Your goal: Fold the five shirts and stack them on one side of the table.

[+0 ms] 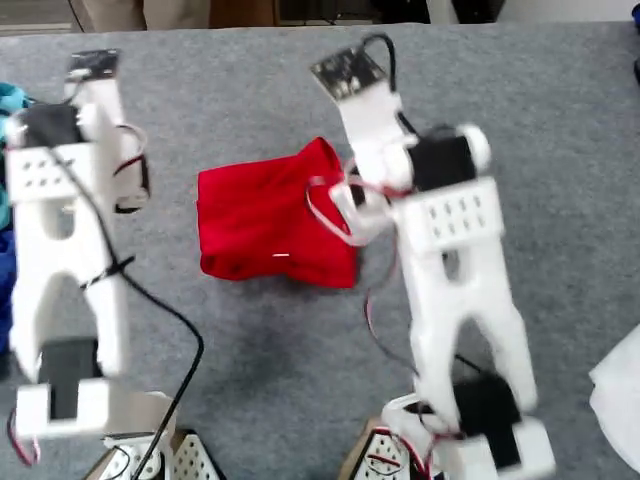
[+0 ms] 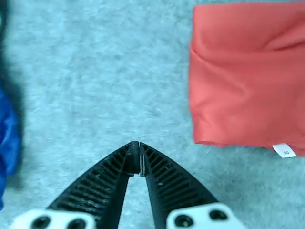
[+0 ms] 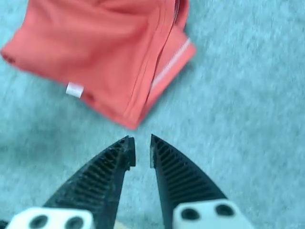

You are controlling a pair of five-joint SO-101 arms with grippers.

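A folded red shirt (image 1: 265,225) lies in the middle of the grey table, a small white tag (image 1: 280,256) at its near edge. In the left wrist view the red shirt (image 2: 248,76) lies off to one side of my left gripper (image 2: 137,151), which hangs shut and empty over bare table. My right gripper (image 3: 142,145) stands slightly open with nothing between its fingers, just short of a corner of the red shirt (image 3: 109,52). The right arm (image 1: 440,210) rises beside the shirt's right edge and the left arm (image 1: 65,200) stands well to its left.
Blue cloth (image 2: 7,138) lies near the left gripper, and blue and teal cloth (image 1: 6,150) shows at the table's left edge behind the left arm. Something white (image 1: 620,395) sits at the near right edge. Loose cables (image 1: 180,340) trail from both arms.
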